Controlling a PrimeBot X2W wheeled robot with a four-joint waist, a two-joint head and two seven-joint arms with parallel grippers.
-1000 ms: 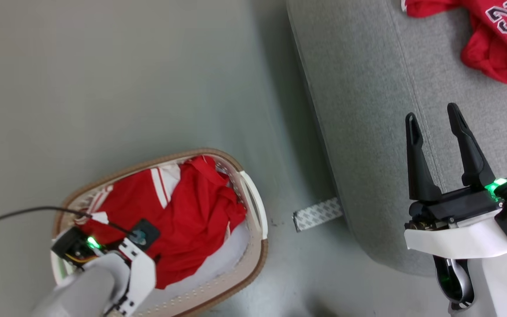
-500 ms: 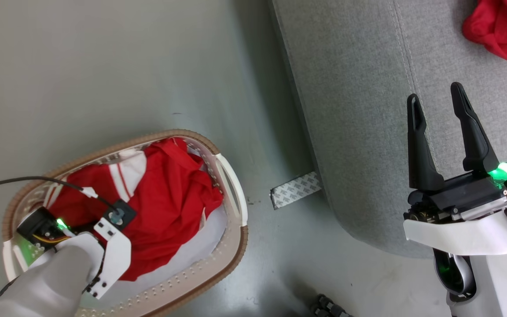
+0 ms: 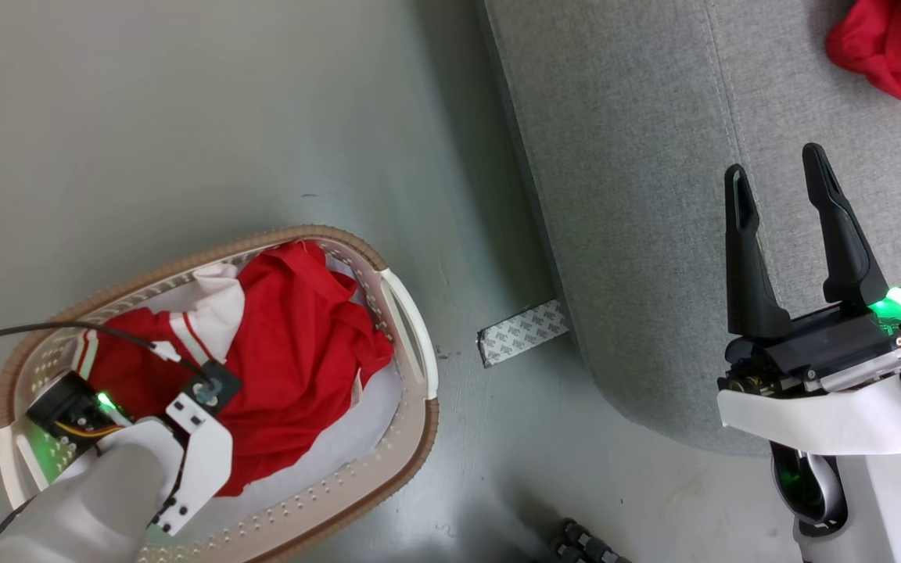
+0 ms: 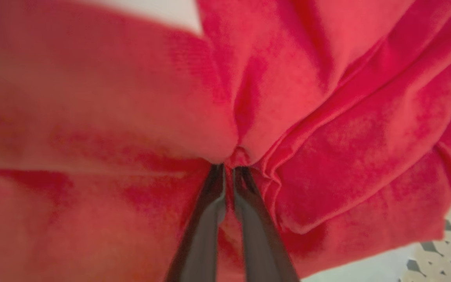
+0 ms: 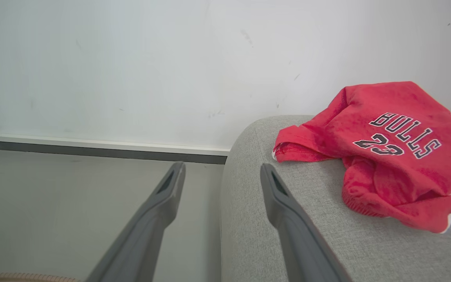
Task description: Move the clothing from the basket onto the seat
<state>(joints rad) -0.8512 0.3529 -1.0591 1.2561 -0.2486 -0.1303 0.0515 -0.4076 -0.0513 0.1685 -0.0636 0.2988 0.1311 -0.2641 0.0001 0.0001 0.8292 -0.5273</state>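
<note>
Red clothing [image 3: 294,367] with a white striped panel lies heaped in the white basket [image 3: 411,438] with a brown rim, at the lower left of the floor. My left wrist [image 3: 184,438] reaches down into that heap. In the left wrist view my left gripper [image 4: 228,169] is shut on a pinched fold of the red clothing [image 4: 327,156]. My right gripper [image 3: 775,168] hangs open with nothing in it, above the front edge of the grey seat [image 3: 638,195]. A red jersey [image 5: 397,152] lettered "BULLS 23" lies on the seat [image 5: 327,235], to the right of the right gripper [image 5: 222,168].
A grey patterned strip [image 3: 523,335] lies on the floor between basket and seat. A black cable [image 3: 20,330] crosses the basket's left rim. A dark ribbed object [image 3: 583,543] sits at the bottom edge. A white wall with dark baseboard [image 5: 92,147] stands beyond the seat.
My left gripper has shut on the red clothing, and the white striped panel has bunched up. The head camera shifted early on. The right gripper has stayed open and still.
</note>
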